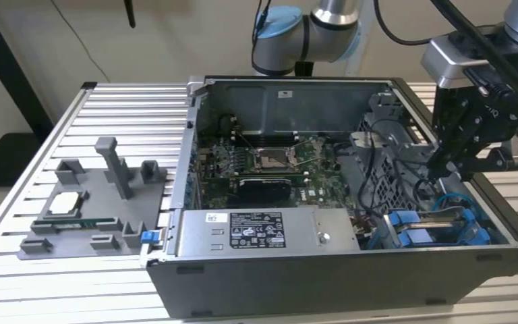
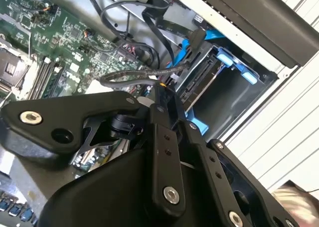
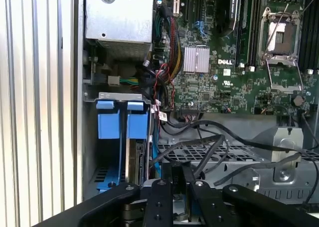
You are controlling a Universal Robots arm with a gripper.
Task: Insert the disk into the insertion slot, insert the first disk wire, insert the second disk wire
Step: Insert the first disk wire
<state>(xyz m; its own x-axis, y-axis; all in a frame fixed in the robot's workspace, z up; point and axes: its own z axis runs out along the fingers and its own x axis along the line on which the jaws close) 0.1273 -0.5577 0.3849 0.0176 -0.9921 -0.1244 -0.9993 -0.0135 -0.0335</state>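
Down at the case's (image 1: 331, 280) near corner, on the exterior view's right, the disk (image 2: 198, 82) sits on edge in the slot (image 2: 234, 105) with its blue carrier around it. End effector (image 2: 163, 87) looks pinched narrow on a black wire (image 2: 129, 77) right beside it. Risk imo: the plug meets the port skewed, or the loose cables (image 3: 214, 142) snag and drag it off line.

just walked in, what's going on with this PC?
The arm's black gripper is down inside the open grey computer case, at the grey metal drive bay with blue rails. The silver-grey disk in its blue carrier looks seated there. The gripper sits by a black cable; whether it holds it is unclear.
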